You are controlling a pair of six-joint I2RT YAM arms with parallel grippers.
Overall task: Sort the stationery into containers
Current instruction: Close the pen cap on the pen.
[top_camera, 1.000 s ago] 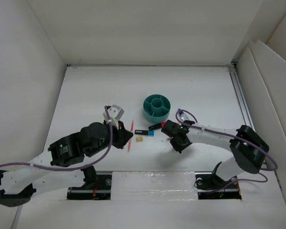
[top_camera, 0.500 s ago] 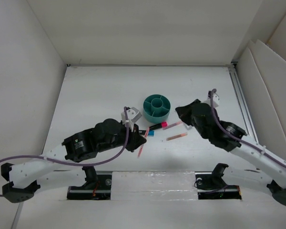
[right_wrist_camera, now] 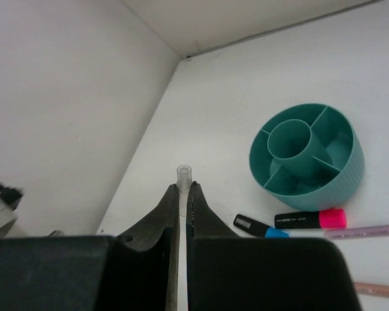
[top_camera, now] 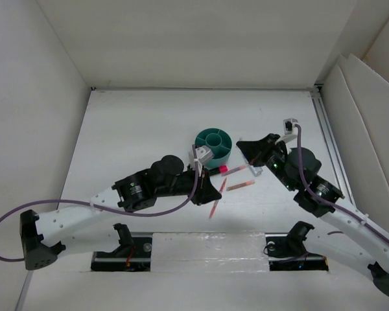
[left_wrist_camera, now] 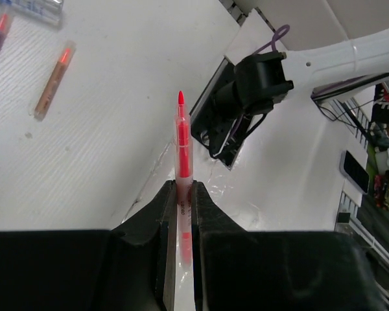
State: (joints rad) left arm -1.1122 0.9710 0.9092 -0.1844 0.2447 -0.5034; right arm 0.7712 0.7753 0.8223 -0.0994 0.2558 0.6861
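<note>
My left gripper (top_camera: 214, 193) is shut on a thin pink-orange pen (top_camera: 212, 208) and holds it off the table near the front; the left wrist view shows the pen (left_wrist_camera: 182, 146) sticking out past the fingertips of this gripper (left_wrist_camera: 183, 189). My right gripper (top_camera: 242, 146) is shut on a thin clear tube (right_wrist_camera: 183, 173), whose end pokes out past the tips of the gripper (right_wrist_camera: 183, 189), held up right of the teal organizer (top_camera: 223, 157). The organizer (right_wrist_camera: 340, 184) has a central cup ringed by compartments.
In front of the organizer lie a black marker with a pink end (right_wrist_camera: 311, 219), a black marker with a blue end (right_wrist_camera: 259, 227) and thin pens (top_camera: 240, 186) (top_camera: 222, 184) (right_wrist_camera: 366, 231). White walls enclose the table; a rail runs along the right side.
My left gripper has carried the pink-orange pen to the right, toward the table's middle. My right arm has risen from beside the organizer with the tube and edged toward the back of the table.
</note>
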